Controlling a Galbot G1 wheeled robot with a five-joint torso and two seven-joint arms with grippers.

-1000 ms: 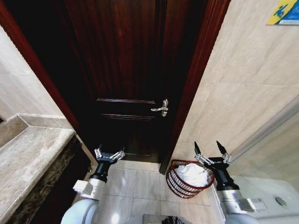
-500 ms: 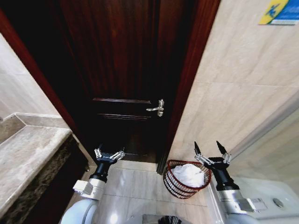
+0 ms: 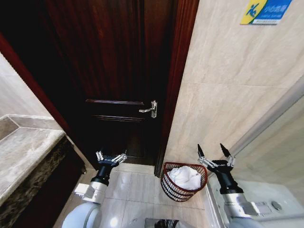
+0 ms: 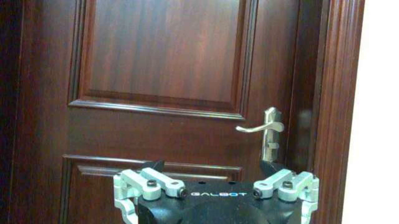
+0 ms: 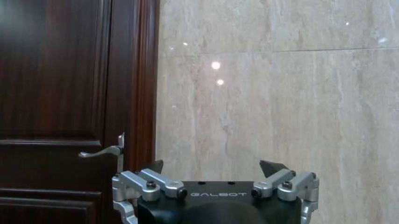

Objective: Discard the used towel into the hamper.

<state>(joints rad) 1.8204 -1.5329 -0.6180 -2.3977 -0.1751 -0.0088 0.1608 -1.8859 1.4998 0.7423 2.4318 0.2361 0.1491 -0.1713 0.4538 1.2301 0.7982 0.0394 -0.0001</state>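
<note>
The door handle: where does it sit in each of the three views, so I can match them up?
Head view: the silver door handle is mid-frame on the dark wooden door, above and between the two grippers.
Left wrist view: the handle is at, above the left gripper, near the door's edge.
Right wrist view: the handle is at, beside the door frame.
Shared landmark: the door frame where it meets the tiled wall.

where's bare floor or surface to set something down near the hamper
Bare floor tiles lie between the left gripper and the hamper, before the door. The stone counter at the robot's left is bare. The hamper holds a white towel; the right gripper crowds it.
</note>
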